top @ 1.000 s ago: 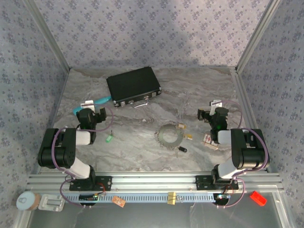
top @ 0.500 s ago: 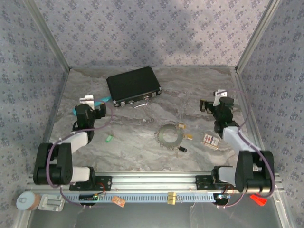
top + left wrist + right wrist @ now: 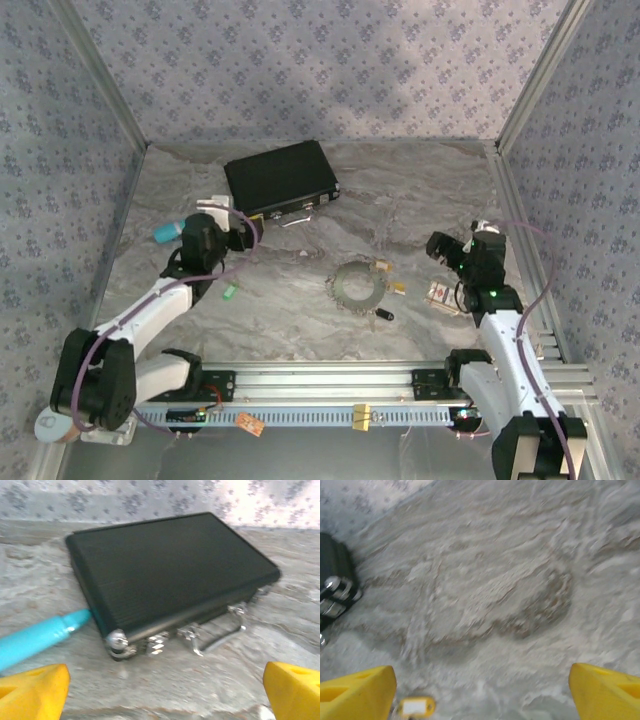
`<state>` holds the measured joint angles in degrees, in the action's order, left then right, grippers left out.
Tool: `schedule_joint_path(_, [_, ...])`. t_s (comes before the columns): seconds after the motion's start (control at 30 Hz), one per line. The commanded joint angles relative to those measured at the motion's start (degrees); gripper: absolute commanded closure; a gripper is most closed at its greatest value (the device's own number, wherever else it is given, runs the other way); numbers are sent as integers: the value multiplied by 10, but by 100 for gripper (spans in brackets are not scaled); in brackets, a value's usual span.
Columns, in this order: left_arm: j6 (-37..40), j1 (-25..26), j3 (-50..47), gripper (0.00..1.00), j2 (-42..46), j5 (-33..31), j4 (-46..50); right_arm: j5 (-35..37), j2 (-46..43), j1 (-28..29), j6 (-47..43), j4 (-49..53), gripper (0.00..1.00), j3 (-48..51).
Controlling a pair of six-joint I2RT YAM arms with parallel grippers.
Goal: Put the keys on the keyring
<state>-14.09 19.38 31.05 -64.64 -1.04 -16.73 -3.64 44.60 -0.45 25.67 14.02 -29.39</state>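
Keyring lies flat near the tabletop centre, bare surface all round. Keys: yellow and black ones just beside its right rim, green key well apart toward the left edge. Left gripper spread wide, holding nothing, near black case at the far edge. Right gripper wide, holding nothing, by the right edge.

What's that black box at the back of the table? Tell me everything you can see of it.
The black case is a flat rectangle with a finely ribbed matte lid, shut. Its front edge carries a shiny metal corner cap, latches and a thin wire handle. It lies flat on the marbled table, slightly askew, toward the back. A turquoise pen-like thing points at one corner; whether they touch is unclear.
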Motion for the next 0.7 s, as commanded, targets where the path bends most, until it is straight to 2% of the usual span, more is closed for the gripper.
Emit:
schedule_joint_path(0.0, [-77,45,-21,2,39,-18,29,-70,9,44,48,71,16,-10])
schedule_joint_path(0.13, [-138,106,-64,2,59,-75,18,-2,58,164,57,150,19,-60])
schedule_joint_path(0.3, [-175,137,-73,1,45,-69,9,109,129,326,94,246,21,-120])
schedule_joint_path(0.4, [-176,148,-67,1,33,-64,15,144,174,399,121,282,23,-151])
schedule_joint_path(0.43, [-176,148,-65,1,30,-64,18,147,189,418,128,290,26,-161])
schedule_joint_path(0.53, [-176,149,-64,1,24,-73,17,136,229,451,146,298,48,-179])
schedule_joint_path(0.57, [-177,148,-65,0,21,-74,13,133,239,459,153,298,52,-182])
schedule_joint_path(0.67, [-182,149,-62,0,12,-69,8,130,272,476,173,297,57,-190])
